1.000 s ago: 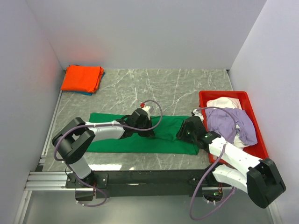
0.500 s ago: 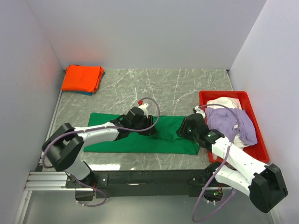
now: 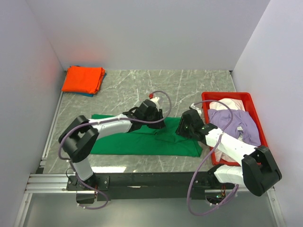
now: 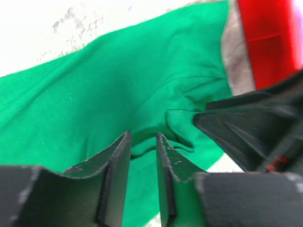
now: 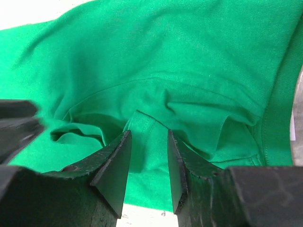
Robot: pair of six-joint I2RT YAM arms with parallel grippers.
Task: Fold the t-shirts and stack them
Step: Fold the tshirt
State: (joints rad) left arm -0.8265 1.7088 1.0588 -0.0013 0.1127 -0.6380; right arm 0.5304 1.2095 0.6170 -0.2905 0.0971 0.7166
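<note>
Meeting over the green t-shirt (image 3: pixel 142 144), spread flat along the near middle of the table (image 3: pixel 180 90).
With the left gripper (image 4: pixel 143 137) parted narrowly, gripping nothing; with the right gripper (image 5: pixel 148 135) parted wider, astride a raised fold, not clamped on it. At the far left corner, orange t-shirt (image 3: pixel 84 79) folded atop blue t-shirt (image 3: pixel 87 94); at right, lilac t-shirt (image 3: pixel 234 124) and white t-shirt (image 3: pixel 227 104) heaped in red tray (image 3: pixel 207 97).

The worktop (image 3: pixel 180 90) is open at top middle. The red tray (image 3: pixel 227 95) blocks the right, the orange t-shirt (image 3: pixel 84 79) the upper left.
</note>
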